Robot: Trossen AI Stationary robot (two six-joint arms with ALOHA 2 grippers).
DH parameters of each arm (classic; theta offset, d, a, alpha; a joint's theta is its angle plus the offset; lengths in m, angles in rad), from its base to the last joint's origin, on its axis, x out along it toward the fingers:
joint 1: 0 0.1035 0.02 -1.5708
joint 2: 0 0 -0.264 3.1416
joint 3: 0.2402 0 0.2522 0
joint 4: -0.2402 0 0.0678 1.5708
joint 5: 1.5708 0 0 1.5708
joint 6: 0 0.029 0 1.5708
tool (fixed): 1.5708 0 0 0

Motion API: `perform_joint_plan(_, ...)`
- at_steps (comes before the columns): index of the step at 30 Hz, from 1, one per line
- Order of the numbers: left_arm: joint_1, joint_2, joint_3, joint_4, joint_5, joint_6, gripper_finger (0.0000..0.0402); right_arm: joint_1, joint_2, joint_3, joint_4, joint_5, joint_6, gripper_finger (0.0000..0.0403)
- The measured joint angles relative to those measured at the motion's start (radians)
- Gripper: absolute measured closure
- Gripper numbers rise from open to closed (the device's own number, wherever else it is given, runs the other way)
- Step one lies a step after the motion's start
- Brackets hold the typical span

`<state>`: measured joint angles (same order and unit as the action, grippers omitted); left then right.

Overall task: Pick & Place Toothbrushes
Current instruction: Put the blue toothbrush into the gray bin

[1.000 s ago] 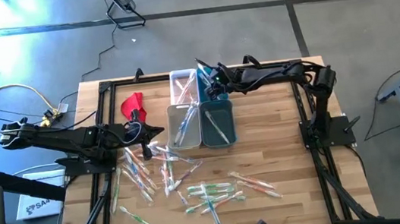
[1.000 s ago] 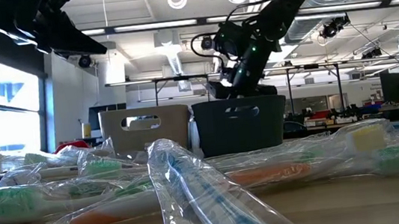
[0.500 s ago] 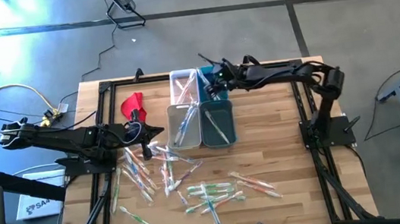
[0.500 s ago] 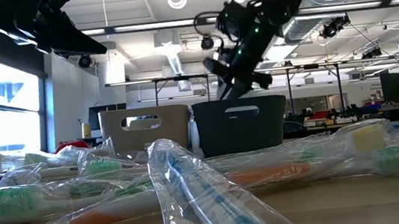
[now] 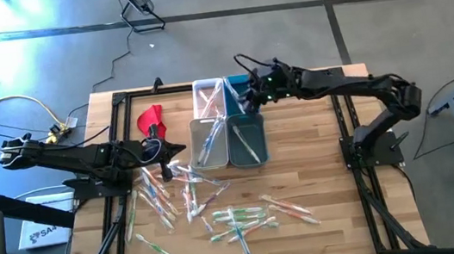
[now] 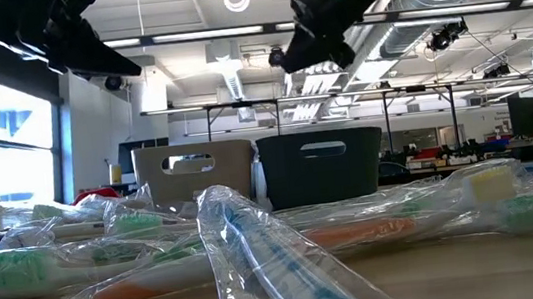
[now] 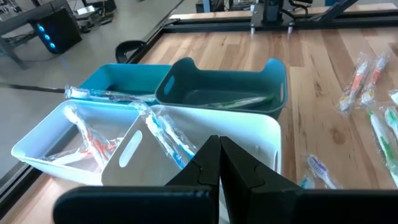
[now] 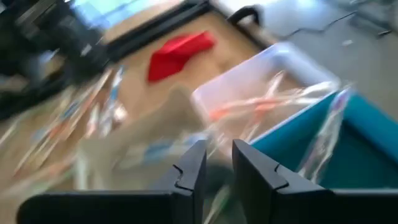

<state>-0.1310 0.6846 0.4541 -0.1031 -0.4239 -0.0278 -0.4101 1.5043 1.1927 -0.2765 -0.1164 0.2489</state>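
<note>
Right hand (image 5: 248, 100) has risen above 4 bins (image 5: 246, 139), empty.

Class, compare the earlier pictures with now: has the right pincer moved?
Yes. In the low view the right pincer has risen well above the dark bin; it was at the rim before.

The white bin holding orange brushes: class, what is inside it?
Inside the white bin lie orange-handled wrapped toothbrushes. The grey bin's wall hides its far corner.

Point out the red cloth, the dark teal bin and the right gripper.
red cloth (image 5: 149, 117), high view, middle of the cloth.
dark teal bin (image 7: 273, 84), left wrist view, its side wall.
right gripper (image 5: 246, 100), high view, between its fingertips.
</note>
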Motion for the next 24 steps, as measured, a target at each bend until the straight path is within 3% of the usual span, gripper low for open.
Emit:
perform_joint_plan(9,0.0,0.0,0.0,-0.013,0.0,0.0,0.0402,0.114,-0.067,0.0,-0.213,0.04,-0.009,0.0376)
perform_joint_plan(20,0.0,0.0,0.0,-0.012,0.0,0.075,0.0402,0.293,-0.068,0.0,-0.254,0.075,0.089,0.0399)
perform_joint_plan(24,0.0,0.0,0.0,-0.012,0.0,0.076,0.0402,0.38,-0.068,0.0,-0.254,0.141,0.138,0.0399)
